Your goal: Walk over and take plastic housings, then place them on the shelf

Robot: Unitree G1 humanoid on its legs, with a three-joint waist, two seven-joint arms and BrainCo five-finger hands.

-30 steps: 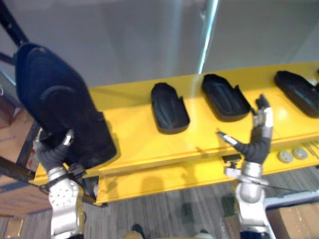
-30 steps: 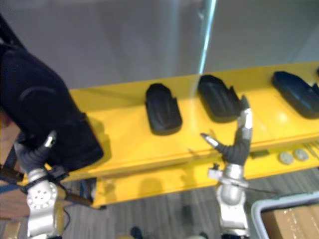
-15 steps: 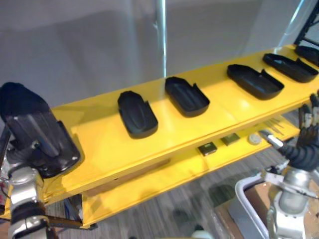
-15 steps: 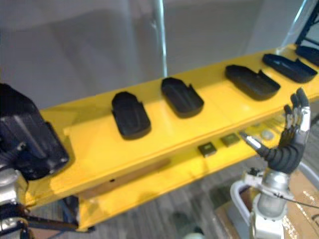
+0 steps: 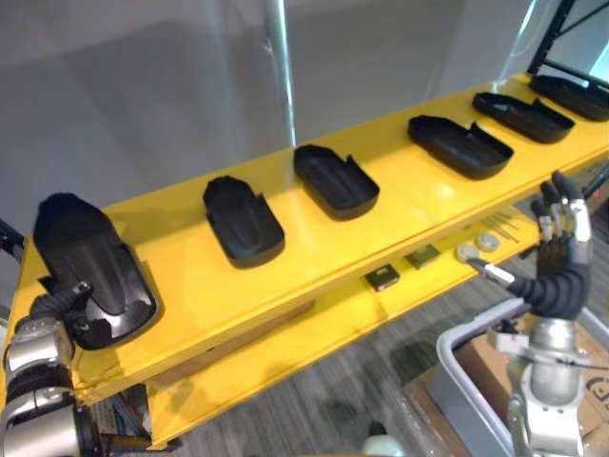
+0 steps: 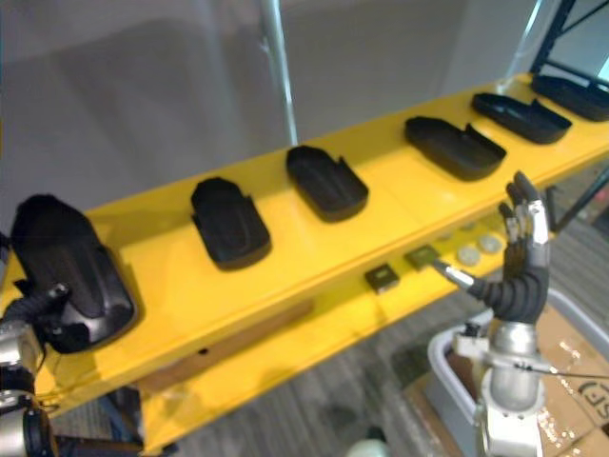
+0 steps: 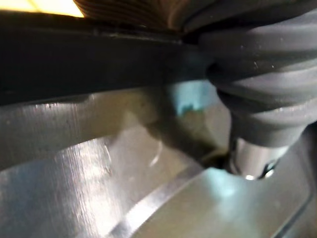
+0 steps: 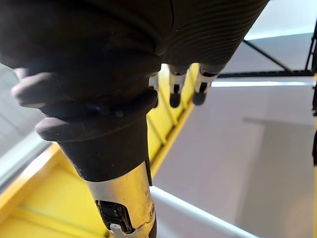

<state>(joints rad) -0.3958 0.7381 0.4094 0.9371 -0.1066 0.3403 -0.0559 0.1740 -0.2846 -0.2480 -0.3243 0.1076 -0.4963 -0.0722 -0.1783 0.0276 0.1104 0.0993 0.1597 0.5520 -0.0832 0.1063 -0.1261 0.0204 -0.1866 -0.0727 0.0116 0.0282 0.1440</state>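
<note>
A large black plastic housing (image 5: 90, 271) lies at the left end of the yellow shelf (image 5: 190, 281). My left hand (image 5: 49, 305) grips its near edge, thumb curled over the rim. Further black housings rest in a row along the top level: one (image 5: 243, 221) beside it, another (image 5: 335, 179), a third (image 5: 459, 145), and more towards the far right (image 5: 521, 116). My right hand (image 5: 559, 276) is raised in front of the shelf's lower level, fingers straight and apart, holding nothing. In the right wrist view, straight fingers (image 8: 174, 89) point along the yellow shelf.
Small square parts (image 5: 383, 278) and round discs (image 5: 466, 252) sit on the lower yellow level. A grey bin (image 5: 455, 357) with cardboard boxes stands on the floor at the lower right. A silver post (image 5: 278, 67) rises behind the shelf, a black rack frame (image 5: 557, 24) at the top right.
The whole picture has shifted, so the camera moved. The housing in my left hand came down from upright to flat on the shelf's left end. My right hand stays raised and open.
</note>
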